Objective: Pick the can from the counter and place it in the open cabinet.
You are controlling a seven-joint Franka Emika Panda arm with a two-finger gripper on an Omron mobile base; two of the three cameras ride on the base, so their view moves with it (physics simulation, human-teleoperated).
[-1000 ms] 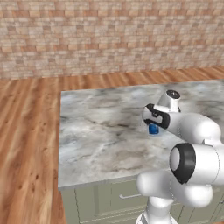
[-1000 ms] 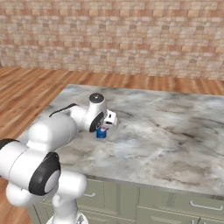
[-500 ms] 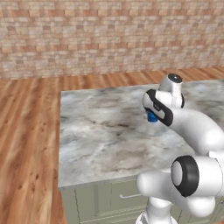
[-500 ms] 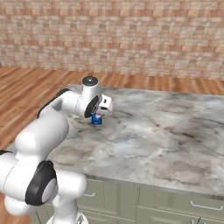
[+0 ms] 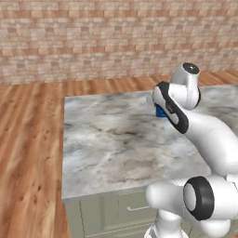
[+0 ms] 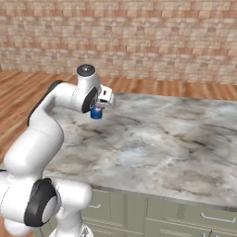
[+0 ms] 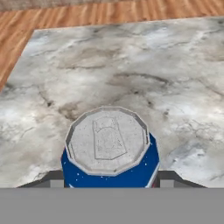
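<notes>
The tool grips the can, its fingers closed against the can's sides and the can lifted clear of the desk.

From the left base view little of this can be made out. The arm's white forearm and its dark band cross in front of the can, leaving just a small blue patch at the arm's edge, above the far part of the desk. The fingers themselves are hidden behind the arm there.

The right base view shows more: the can hangs below the white hand, its blue body plain against the marbled slab, with a gap of stone visible beneath it. The logo band is too small to read. The fingers are hard to separate from the hand at this size.

The hand view gives what neither base view does. The can sits close to the camera, silver top facing up with its tab outline visible, blue wall below it. Its lower part is cut off at the bottom of the picture. A dark finger tip peeks out on either side of the can, mostly covered by it. Beyond lies the veined desk, its far corner, and a strip of wooden floor.

Both base views show a brick wall behind the floor and green drawer fronts under the slab.
</notes>
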